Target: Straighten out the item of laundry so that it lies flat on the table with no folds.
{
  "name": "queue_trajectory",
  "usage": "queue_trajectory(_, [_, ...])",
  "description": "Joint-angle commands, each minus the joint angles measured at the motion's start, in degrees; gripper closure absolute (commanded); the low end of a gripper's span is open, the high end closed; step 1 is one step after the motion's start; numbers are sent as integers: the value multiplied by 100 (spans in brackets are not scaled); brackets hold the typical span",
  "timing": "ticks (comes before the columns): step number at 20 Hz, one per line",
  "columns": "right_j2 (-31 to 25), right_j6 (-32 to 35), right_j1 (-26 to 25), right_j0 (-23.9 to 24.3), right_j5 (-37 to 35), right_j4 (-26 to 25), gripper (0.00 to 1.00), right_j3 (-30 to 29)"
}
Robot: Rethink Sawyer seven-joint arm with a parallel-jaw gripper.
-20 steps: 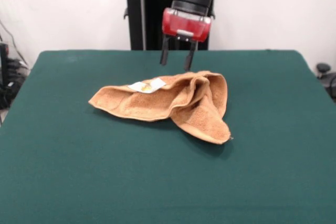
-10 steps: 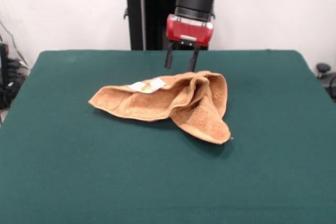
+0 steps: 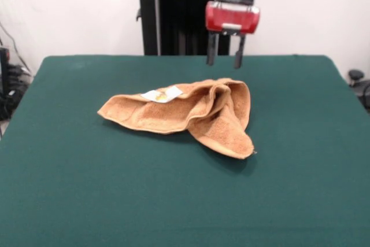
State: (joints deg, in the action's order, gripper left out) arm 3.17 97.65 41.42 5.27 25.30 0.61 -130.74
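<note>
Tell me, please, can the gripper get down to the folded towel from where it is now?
Probably yes. The gripper hangs open above the towel, near its far edge, and nothing stands between them on the table.

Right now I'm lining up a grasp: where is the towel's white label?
Front view: the white label lies on the towel's upper-left fold, left of the tool.

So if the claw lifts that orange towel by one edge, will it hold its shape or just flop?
Probably flop: the towel already lies in soft, bunched folds with one corner drooping forward. It looks light, so it should lift easily. Its looped terry surface likely grips rather than slips, and may drag on the table. The open claw hangs above it.
</note>
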Motion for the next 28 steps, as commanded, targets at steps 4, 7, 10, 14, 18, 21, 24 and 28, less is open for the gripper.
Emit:
queue_trajectory(4, [-1267, 2032, 776, 372, -611, 268, 0, -154])
queue_trajectory(7, [-1043, 2108, 665, 152, -371, 490, 0, -159])
queue_trajectory(10, [-968, 2258, 445, 30, -155, 636, 0, -137])
queue_trajectory(14, [-809, 2612, 141, -178, 516, 732, 0, -191])
queue_trajectory(18, [-605, 2690, -27, -445, 735, 946, 0, -186])
queue_trajectory(21, [-600, 2731, -485, -488, 1020, 905, 0, 19])
queue_trajectory(24, [-721, 2868, -984, -300, 1358, 631, 0, 289])
queue_trajectory(28, [-800, 2909, -1377, -114, 1578, 426, 0, 533])
